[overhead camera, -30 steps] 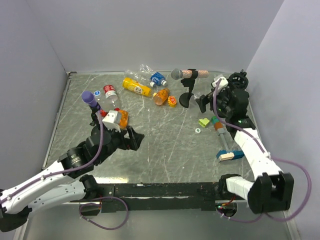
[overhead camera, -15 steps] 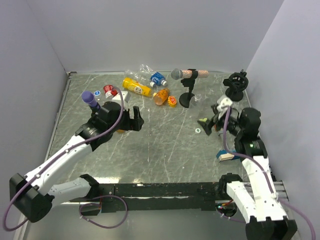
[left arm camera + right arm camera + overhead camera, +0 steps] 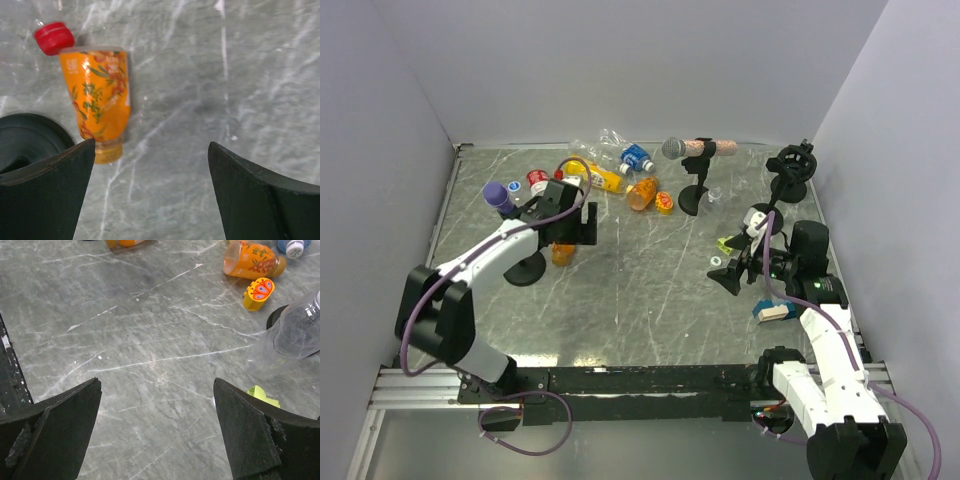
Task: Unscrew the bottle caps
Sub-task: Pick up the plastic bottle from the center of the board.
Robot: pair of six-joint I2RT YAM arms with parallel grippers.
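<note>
- The stubby orange bottle point(image 3: 100, 95) lies flat on the table point(image 3: 200, 75) under the left tool point(image 3: 152, 145), whose jaws stand wide apart and empty.
- It looks light, thin-walled and apt to roll; I'd clamp the body and twist its cap end point(image 3: 107, 152).
- The right tool point(image 3: 157, 382) gapes too, holding nothing.
- What the red cap point(image 3: 53, 37) screws onto is cut off.

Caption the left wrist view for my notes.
Open left gripper hovers near an orange bottle lying on the grey table, a red cap at its far end.
</note>
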